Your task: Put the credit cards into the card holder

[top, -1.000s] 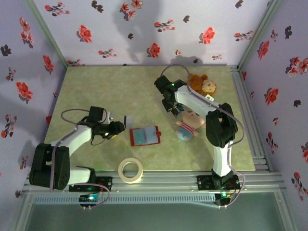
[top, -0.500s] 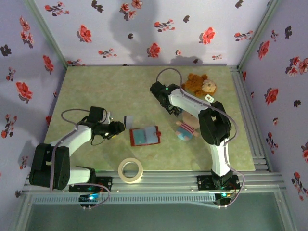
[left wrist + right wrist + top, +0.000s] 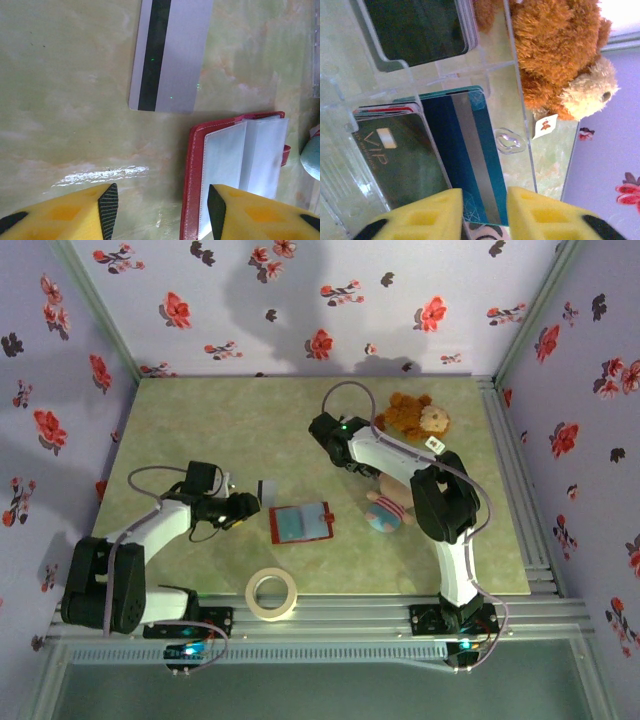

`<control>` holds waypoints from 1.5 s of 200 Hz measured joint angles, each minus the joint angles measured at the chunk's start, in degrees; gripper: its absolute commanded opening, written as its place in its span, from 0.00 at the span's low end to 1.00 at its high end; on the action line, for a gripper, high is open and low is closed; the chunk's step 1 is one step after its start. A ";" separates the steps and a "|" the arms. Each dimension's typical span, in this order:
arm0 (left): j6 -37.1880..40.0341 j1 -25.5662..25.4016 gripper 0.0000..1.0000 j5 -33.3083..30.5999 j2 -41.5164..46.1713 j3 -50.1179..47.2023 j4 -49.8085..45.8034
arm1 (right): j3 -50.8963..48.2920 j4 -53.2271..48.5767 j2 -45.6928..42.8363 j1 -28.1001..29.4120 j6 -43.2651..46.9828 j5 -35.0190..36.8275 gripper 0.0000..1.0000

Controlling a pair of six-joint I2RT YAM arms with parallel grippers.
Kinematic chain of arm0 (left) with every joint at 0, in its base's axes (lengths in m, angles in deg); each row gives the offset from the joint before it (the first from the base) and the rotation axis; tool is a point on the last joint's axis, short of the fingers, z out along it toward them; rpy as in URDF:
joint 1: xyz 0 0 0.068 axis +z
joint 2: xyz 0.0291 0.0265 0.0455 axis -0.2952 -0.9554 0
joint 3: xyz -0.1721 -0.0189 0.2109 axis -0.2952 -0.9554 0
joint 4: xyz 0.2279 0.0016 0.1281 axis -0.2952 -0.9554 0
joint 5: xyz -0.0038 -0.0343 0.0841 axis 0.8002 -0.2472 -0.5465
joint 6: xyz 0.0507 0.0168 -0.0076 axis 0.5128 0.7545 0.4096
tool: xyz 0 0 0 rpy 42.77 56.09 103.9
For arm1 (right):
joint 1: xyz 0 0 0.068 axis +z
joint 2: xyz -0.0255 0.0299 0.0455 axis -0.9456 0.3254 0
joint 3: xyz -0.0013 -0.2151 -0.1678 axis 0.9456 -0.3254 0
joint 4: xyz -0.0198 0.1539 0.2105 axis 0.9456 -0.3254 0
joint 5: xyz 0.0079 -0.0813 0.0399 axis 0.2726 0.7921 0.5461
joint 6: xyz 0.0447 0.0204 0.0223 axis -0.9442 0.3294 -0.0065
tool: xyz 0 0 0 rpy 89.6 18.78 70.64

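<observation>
The red card holder [image 3: 301, 523] lies open on the table, its pale pockets up [image 3: 235, 165]. A grey credit card with a black stripe [image 3: 170, 55] lies flat just beyond it [image 3: 266, 488]. My left gripper [image 3: 162, 210] is open and low over the table, its right finger over the holder's left edge [image 3: 248, 506]. My right gripper [image 3: 485, 210] is open above a clear slotted stand [image 3: 470, 70], its fingers either side of a teal card with a silver stripe [image 3: 465, 160]. Dark VIP cards [image 3: 395, 160] stand beside it, and more dark cards [image 3: 420, 30] fill a farther slot.
A brown teddy bear [image 3: 420, 415] sits right against the stand [image 3: 555, 55]. A small pink and blue doll [image 3: 388, 508] lies right of the holder. A roll of tape [image 3: 272, 593] rests near the front edge. Flowered walls close in the table.
My right arm has turned its gripper a little, keeping it over the clear stand. The left arm, the grey card and the holder have not moved.
</observation>
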 measured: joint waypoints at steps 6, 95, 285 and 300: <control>0.00 0.00 0.54 0.00 -0.13 0.00 -0.02 | 0.00 0.04 0.00 0.00 -0.02 0.17 0.21; 0.22 -0.09 0.54 0.00 -0.24 0.00 -0.02 | 0.02 -1.14 -0.24 0.87 -0.61 0.31 0.53; 0.83 -0.09 0.54 0.00 -0.50 -0.02 0.02 | 0.52 -1.95 3.74 1.31 0.85 -0.57 0.32; 0.98 -0.09 0.54 0.00 -0.57 -0.02 0.02 | 0.55 -2.03 4.61 1.31 0.87 1.31 0.29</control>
